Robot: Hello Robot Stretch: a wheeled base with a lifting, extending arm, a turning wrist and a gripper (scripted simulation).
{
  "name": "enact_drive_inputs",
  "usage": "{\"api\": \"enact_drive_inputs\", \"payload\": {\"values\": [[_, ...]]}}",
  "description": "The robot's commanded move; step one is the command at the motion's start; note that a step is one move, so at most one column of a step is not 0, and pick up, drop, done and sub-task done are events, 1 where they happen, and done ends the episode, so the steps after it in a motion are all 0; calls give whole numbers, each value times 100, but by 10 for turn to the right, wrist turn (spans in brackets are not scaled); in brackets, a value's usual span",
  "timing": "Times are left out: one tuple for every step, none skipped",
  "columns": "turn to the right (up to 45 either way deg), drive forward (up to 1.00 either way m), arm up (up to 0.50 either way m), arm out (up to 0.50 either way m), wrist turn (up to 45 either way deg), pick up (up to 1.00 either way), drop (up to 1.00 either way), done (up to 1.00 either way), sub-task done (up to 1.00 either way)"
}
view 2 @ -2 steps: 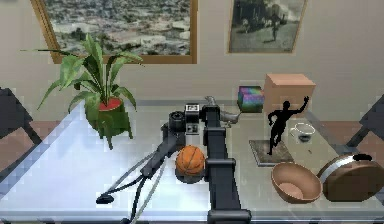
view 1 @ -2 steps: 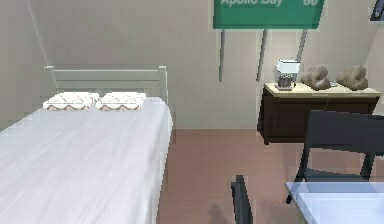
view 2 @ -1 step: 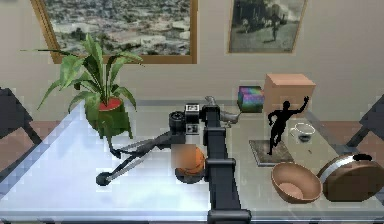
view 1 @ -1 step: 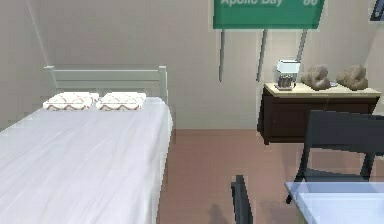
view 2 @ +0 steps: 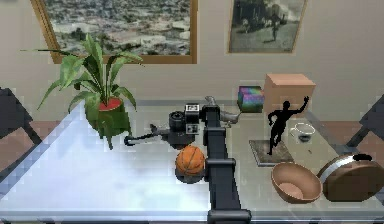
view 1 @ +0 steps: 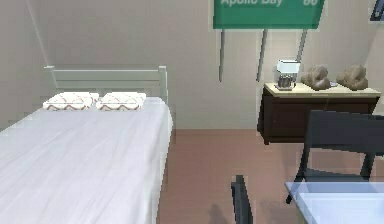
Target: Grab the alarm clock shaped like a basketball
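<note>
A white bed (view 1: pixel 80 160) is taking up the forward view's left, with two pillows (view 1: pixel 70 101) lying side by side at its headboard. A green sign (view 1: pixel 265 12) is hanging above a dark sideboard (view 1: pixel 300 115), which is carrying two brownish sculptures (view 1: pixel 317 77). A dark chair (view 1: pixel 345 140) is standing near it.

In the arm side view, a potted plant (view 2: pixel 100 85) is standing on a glass table (view 2: pixel 90 170) at the left. A black figure statue (view 2: pixel 280 122), a cardboard box (view 2: pixel 290 95) and a brown bowl (view 2: pixel 295 182) are sitting toward the right. Two framed pictures (view 2: pixel 267 22) are hanging behind.
</note>
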Motion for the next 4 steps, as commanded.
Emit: {"api": "enact_drive_inputs", "payload": {"values": [[0,0,0,0,450,0,0,0,0],[0,0,0,0,30,0,0,0,0],[0,0,-30,0,0,0,0,0,0],[0,0,0,0,0,100,0,0,0]]}}
